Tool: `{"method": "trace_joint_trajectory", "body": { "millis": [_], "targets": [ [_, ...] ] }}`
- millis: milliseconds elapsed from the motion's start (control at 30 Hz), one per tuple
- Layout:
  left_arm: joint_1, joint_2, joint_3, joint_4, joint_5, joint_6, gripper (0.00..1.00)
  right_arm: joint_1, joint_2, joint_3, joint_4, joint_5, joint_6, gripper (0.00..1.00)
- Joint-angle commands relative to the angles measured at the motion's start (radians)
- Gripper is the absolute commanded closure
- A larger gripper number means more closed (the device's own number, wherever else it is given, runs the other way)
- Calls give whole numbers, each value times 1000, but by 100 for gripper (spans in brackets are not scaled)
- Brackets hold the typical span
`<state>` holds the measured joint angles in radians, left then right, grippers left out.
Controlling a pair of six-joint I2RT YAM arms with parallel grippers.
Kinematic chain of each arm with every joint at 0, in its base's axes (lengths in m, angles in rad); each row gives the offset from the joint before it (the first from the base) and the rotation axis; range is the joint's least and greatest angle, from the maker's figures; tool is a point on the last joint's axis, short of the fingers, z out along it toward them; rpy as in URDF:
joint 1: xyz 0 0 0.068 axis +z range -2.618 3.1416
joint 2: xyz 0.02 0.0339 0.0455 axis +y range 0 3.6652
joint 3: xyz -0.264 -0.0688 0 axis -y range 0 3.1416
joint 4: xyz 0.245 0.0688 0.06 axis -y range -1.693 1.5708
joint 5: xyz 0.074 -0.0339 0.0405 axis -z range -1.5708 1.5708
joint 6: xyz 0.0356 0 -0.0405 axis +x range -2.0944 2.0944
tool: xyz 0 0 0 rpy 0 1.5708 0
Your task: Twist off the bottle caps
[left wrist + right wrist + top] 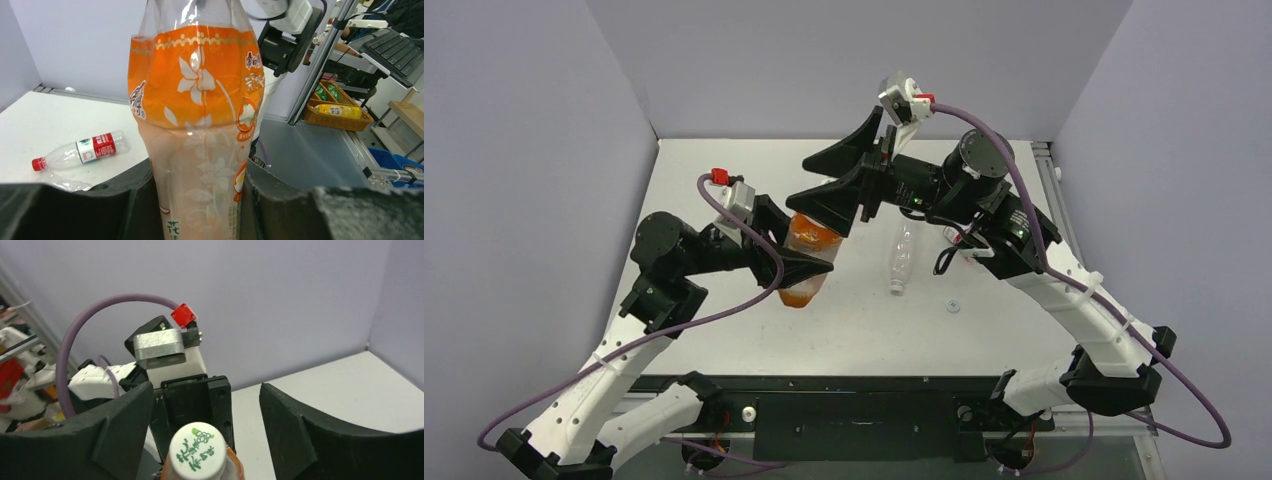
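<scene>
**A:** What do we get from overhead? We see the left gripper point(802, 245) closed around the orange bottle point(799, 293) over the white table point(724, 340). The right gripper point(836, 180) is up at the bottle's top end. The cap is hidden under those black fingers there.

**B:** The right wrist cam sorts that out for us. The whitish cap point(196, 452) with green print sits on the bottle's neck, down between the right gripper's point(205, 388) fingers point(115, 430). They're spread wide with nothing in their grasp, and we see a gap on both sides of the cap.

**A:** The left wrist cam gives us the grip. Both pads point(125, 205) are pressed against the orange bottle's point(200, 125) sides. That view shows a red-labelled bottle point(82, 150) lying on the table with its red cap point(38, 163) still on. It also shows a basket point(340, 117) beyond the table's edge.

**B:** Overhead we've also got a clear bottle point(902, 257) lying just right of the orange one. Near it is a small whitish disc point(952, 307), maybe a loose cap. That clear bottle isn't the red-labelled one.
</scene>
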<state>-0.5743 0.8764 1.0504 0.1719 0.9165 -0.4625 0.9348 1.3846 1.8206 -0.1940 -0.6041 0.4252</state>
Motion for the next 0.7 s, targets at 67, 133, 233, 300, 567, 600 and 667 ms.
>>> {"method": "trace_joint_trajectory", "body": {
  "millis": [67,133,233,300,567,600,667],
  "targets": [
    [-4,2,13,-98,-178,187,96,113,-38,132,-209,666,-164,21],
    [-4,0,7,-116,-273,284,96,174,-17,165,-249,823,-166,20],
    [-4,-6,-3,-124,-366,357,96,198,48,243,-332,944,-139,19],
    [-5,-11,-12,-122,-397,391,96,209,88,282,-371,980,-128,19],
    [-6,-17,-19,-134,-416,413,96,210,130,315,-356,964,-102,36],
    [-6,-17,-19,-133,-413,411,97,210,133,323,-358,962,-101,38],
    [-6,-17,-21,-129,-409,406,97,210,142,338,-365,956,-99,41]
  ]
}}
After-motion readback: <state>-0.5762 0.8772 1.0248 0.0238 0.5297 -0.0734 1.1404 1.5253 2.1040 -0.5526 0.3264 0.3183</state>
